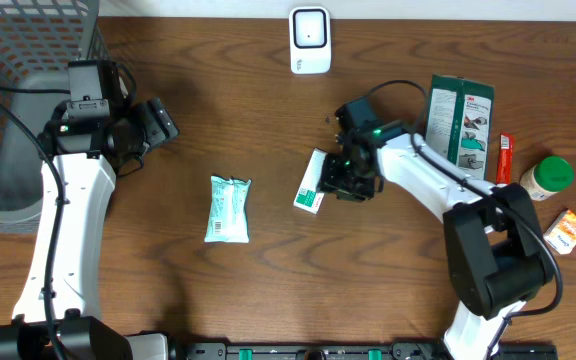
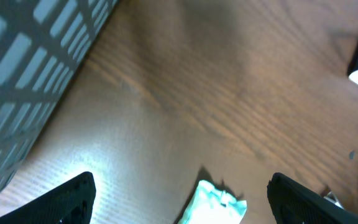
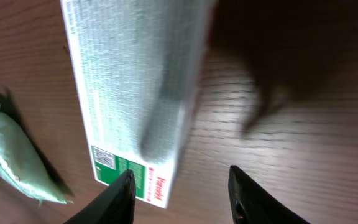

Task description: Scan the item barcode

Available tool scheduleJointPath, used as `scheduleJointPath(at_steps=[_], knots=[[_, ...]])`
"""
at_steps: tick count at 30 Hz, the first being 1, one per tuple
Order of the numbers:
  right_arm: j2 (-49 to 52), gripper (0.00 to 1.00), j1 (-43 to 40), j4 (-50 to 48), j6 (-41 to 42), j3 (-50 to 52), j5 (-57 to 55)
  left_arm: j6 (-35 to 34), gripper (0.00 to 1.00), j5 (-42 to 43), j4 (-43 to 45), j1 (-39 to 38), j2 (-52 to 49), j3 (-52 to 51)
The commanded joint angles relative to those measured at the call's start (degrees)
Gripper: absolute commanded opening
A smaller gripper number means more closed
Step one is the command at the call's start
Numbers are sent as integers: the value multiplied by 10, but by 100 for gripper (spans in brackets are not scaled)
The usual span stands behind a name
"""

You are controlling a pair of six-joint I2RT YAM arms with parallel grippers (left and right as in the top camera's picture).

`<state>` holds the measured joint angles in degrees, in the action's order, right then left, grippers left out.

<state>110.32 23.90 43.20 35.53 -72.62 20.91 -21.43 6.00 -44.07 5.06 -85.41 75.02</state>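
Lining up the spread-fingered right hand (image 3: 180, 180) on the white-and-green cardboard box (image 1: 311, 184), centre frame, with a firm squeeze likely needed next.

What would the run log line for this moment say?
right pincer: open, at box edge | box: flat on table, not lifted | left pincer: open, beside basket | pouch: on table | scanner: unused

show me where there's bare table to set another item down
Bare wood lies between the scanner and the green packet, and along the front edge below the packet and the white box. Crowded: the right side, where the green carton, red stick, jar and orange box cluster, and the far left corner, filled by the basket.
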Motion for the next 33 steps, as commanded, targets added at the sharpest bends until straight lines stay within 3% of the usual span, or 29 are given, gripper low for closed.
scheduleJointPath(at_steps=[1, 3, 4, 6, 7, 8, 13, 17, 33], knots=[[-34, 45, -17, 9, -52, 2, 37, -3, 89, 9, 9, 2, 0, 9], [-35, 45, -24, 18, -59, 2, 43, 2, 88, 71, 4, 1, 0, 9], [-35, 45, -27, 24, -63, 2, 42, 19, 72, 116, 5, -4, -3, 7], [-35, 44, -32, 26, -76, 5, 48, 38, 22, 168, 3, -25, -8, 0], [-35, 44, -34, 25, -84, 7, 53, 38, 11, 176, 0, -43, -12, -7], [-35, 44, -37, 25, -96, 7, 64, 38, 7, 176, -1, -67, -17, -16], [-35, 43, -48, 28, -146, 8, 99, 79, 7, 170, 19, -203, -72, -39], [-35, 42, -57, 28, -166, 19, 109, 78, 8, 120, 56, -272, -130, -39], [-35, 45, -66, -173, -160, 176, 186, 72, 7, 146, 116, -341, -259, -39]])
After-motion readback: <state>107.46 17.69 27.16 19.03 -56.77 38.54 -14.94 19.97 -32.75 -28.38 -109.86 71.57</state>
